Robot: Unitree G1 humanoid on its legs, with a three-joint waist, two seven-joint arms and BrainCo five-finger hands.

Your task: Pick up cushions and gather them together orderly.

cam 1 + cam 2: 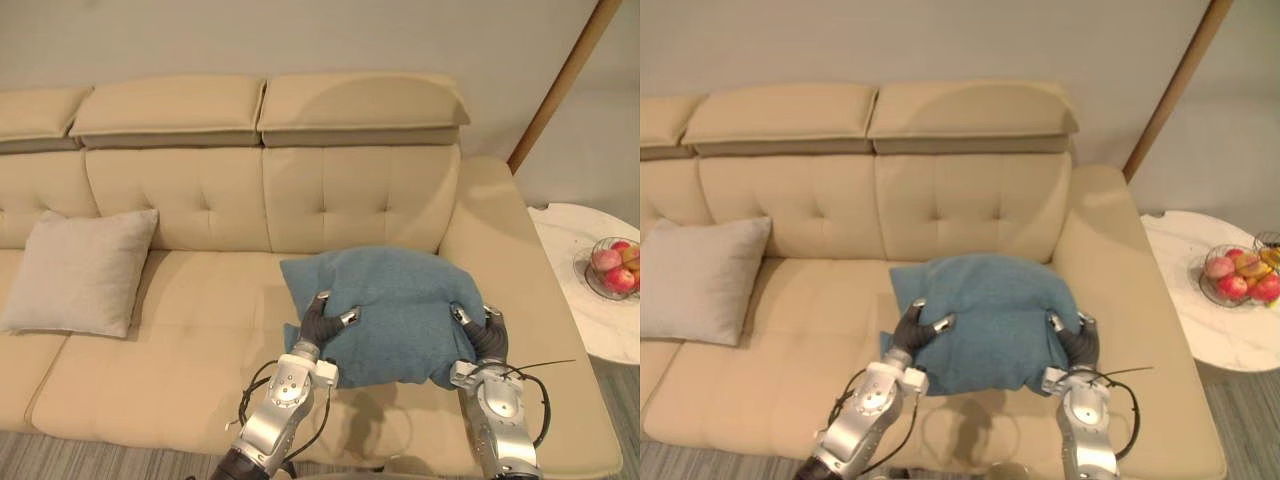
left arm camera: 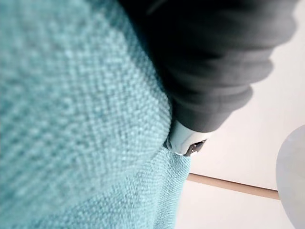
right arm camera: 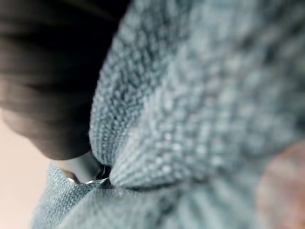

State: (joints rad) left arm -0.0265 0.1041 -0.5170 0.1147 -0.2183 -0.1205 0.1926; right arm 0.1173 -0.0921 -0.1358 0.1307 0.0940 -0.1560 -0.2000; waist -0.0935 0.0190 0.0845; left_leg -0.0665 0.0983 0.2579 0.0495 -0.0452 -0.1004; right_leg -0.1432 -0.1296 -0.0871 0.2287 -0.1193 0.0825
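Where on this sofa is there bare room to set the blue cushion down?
The widest bare patch is the sofa seat between the grey cushion and the blue cushion, which the left hand and right hand hold. The side table is partly taken by a fruit bowl.

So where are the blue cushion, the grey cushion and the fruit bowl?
blue cushion (image 1: pixel 400 295): left eye view, middle of its upper face.
grey cushion (image 1: pixel 85 272): left eye view, centre of its front face.
fruit bowl (image 1: pixel 596 290): left eye view, its lower-left wall, beside the fruit.
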